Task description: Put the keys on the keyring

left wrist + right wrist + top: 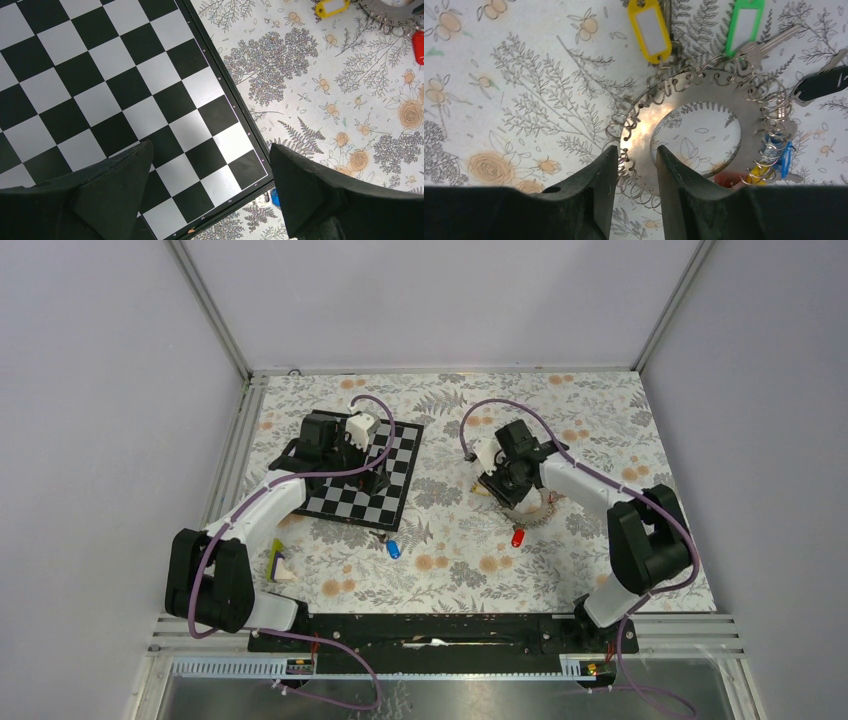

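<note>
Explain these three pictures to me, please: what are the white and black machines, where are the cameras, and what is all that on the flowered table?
They are two robot arms, each ending in a two-finger gripper. The wide picture looks down from above; the other two come from cameras on each wrist. On the flowered table lie a chessboard, a loose blue key and a grey metal keyring already carrying tagged keys, such as a yellow tag and a green tag. The left gripper hangs open over the chessboard's corner, holding nothing. The right gripper has its fingers either side of the keyring's band, nearly closed on it.

Chessboard point(115, 105) beneath wide-spread left tool point(210, 175)
</note>
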You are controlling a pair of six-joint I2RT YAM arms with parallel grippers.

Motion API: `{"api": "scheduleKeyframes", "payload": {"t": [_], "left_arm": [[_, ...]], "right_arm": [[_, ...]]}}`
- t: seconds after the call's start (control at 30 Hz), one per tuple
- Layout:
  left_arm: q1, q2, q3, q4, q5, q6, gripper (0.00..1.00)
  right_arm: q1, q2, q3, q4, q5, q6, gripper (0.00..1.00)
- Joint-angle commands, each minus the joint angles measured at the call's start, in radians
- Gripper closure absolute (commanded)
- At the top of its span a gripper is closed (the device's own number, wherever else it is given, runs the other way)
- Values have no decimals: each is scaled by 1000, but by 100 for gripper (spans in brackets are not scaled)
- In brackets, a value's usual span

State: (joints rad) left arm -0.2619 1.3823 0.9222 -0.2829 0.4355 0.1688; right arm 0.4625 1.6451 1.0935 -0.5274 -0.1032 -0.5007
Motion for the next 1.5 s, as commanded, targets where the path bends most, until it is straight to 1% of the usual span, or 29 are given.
{"api": "scheduleKeyframes", "payload": {"t": [0.0, 0.27, 0.7, 0.9, 1.13, 1.3, 1.47], "left_arm": [[3, -9, 0, 43, 27, 9, 3], [3, -12, 0, 42, 20, 12, 3], [3, -27, -5, 43, 21, 17, 2], [3, -29, -5, 42, 23, 17, 2], [3, -26, -6, 43, 28, 18, 2], [3, -25, -6, 43, 32, 18, 2], [3, -25, -6, 43, 32, 19, 2]], "right_arm": [[-3, -85, -41, -18, -67, -33, 58], [-2, -91, -80, -47, -81, -55, 53], [-1, -18, -41, -45, -74, -44, 55], [-2, -73, -76, -46, -10, -45, 56], [-28, -129, -125, -48, 16, -12, 60], [-73, -137, -142, -49, -12, 16, 61], [-79, -129, -139, -56, -74, 32, 60]]}}
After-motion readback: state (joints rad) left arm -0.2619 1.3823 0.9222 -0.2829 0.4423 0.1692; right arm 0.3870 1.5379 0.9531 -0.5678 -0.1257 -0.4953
